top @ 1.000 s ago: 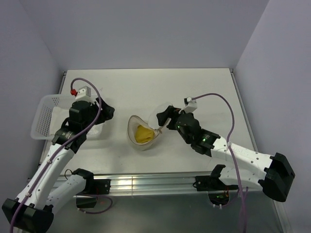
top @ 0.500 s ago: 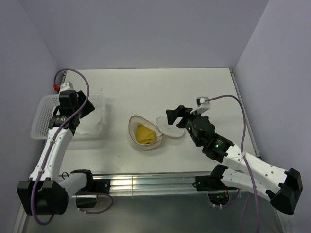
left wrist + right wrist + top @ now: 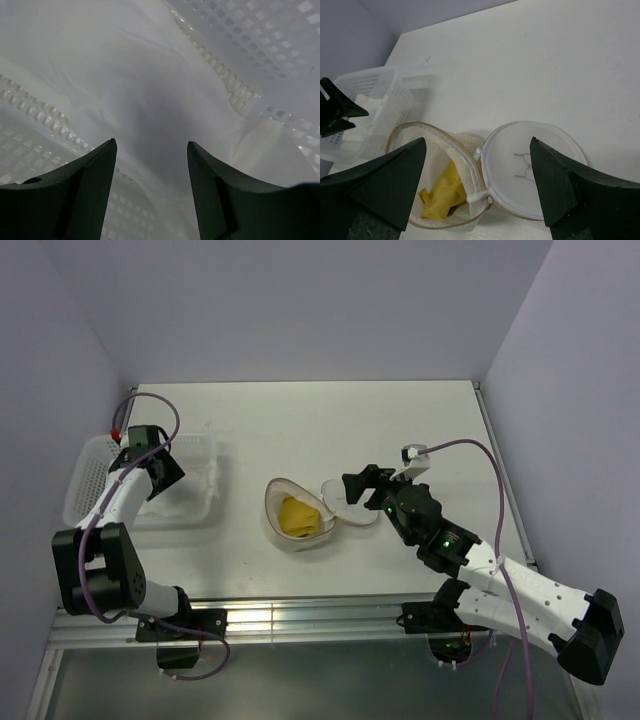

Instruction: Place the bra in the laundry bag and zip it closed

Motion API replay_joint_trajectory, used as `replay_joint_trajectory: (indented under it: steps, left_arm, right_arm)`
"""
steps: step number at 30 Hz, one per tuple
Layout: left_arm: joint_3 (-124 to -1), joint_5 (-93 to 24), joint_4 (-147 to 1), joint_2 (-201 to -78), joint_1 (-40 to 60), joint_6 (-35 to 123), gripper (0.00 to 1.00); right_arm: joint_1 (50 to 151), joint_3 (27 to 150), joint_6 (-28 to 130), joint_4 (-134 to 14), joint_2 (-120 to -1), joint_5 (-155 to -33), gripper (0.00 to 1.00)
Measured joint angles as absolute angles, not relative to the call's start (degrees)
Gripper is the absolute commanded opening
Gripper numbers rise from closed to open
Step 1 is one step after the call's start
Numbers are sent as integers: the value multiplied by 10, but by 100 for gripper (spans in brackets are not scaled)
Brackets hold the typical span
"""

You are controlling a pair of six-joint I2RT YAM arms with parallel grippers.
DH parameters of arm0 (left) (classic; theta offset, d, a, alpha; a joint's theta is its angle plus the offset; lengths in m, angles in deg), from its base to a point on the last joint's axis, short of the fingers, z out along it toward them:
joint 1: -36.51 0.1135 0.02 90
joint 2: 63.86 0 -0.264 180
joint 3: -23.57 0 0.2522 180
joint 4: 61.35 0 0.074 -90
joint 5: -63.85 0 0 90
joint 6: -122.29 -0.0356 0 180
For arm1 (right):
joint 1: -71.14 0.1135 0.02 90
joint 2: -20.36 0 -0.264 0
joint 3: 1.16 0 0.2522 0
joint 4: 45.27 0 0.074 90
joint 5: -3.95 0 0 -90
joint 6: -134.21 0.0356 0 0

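One mustard-yellow padded bra lies crumpled inside the one small round white mesh laundry bag, which sits unzipped near the middle of the white table with its brownish zipper rim gaping and its single circular lid folded out flat on the table to the right. The right gripper hovers over bag and lid with its two fingers spread wide and nothing between them. The left gripper hangs over the one white perforated plastic basket at the table's left side, its two fingers likewise parted and empty above the one thin white cloth lying in it.
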State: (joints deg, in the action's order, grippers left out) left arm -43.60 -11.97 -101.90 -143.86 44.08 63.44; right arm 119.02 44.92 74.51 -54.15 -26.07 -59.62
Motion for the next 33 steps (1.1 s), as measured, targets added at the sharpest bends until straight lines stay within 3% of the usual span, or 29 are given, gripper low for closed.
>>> replay_joint_trajectory:
  steps: [9,11,14,15,23,33]
  left_arm:
    - [-470,-113,-1026,-1543,441,631,59]
    - [-479,-116,-1026,-1564,441,630,48]
    - [-490,-124,-1024,-1584,441,629,16]
    - [-491,-126,-1023,-1586,441,629,1]
    - [-499,-140,-1023,-1553,440,624,0]
    - [-523,-141,-997,-1301,404,632,0]
  right_arm:
    - [1188,448,746,-540,-244,-617,91]
    - [1188,448,746,-539,-242,-622,90]
    - [1188,448,746,-539,-241,-627,90]
    - [1188,448,746,-539,-240,-629,90]
    - [1188,448,746,-539,-238,-633,90]
    - [1188,448,746,-539,-240,-632,90]
